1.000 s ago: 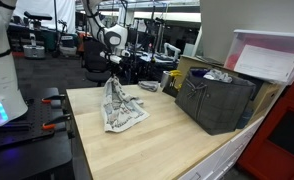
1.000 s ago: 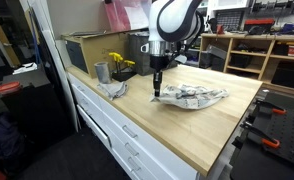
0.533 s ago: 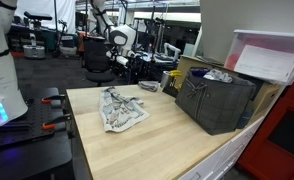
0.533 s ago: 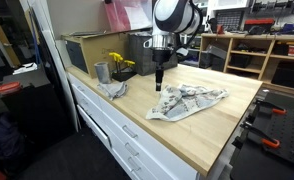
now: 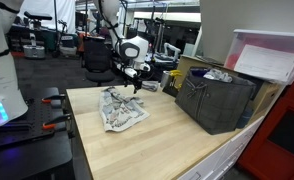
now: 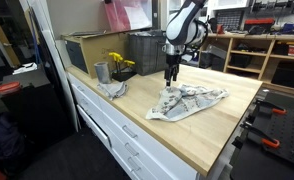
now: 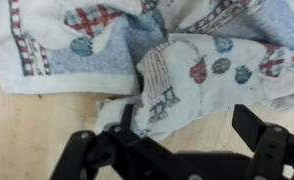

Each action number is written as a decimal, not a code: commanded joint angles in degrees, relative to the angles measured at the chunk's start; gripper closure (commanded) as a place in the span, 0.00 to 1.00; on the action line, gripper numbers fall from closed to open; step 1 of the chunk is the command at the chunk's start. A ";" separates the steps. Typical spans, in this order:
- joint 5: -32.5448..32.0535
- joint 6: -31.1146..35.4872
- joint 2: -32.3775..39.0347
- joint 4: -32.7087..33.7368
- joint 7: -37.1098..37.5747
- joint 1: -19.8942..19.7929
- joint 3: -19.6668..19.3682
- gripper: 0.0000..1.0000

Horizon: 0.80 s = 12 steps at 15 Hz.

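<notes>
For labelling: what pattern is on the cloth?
The cloth: pale, small red and blue motifs; clearest in wrist view.

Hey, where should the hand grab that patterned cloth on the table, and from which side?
Probably the raised fold near the cloth's middle, coming straight down from above. The cloth lies crumpled on the table; its edges hug the wood, while that ridge stands up enough to pinch. The open hand hangs above it.
</notes>
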 commanded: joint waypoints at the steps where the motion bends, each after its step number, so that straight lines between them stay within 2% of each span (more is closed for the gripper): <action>1: -3.71 -0.10 5.32 6.24 9.91 1.99 -2.90 0.00; 3: -4.52 -1.77 8.03 9.61 13.26 2.36 -3.17 0.00; 4: -4.58 -2.36 9.16 11.14 14.47 2.47 -3.12 0.25; 6: -4.60 -2.81 11.04 13.78 16.73 2.78 -3.28 0.34; 12: -6.33 -2.62 12.87 16.01 21.29 3.87 -5.99 0.81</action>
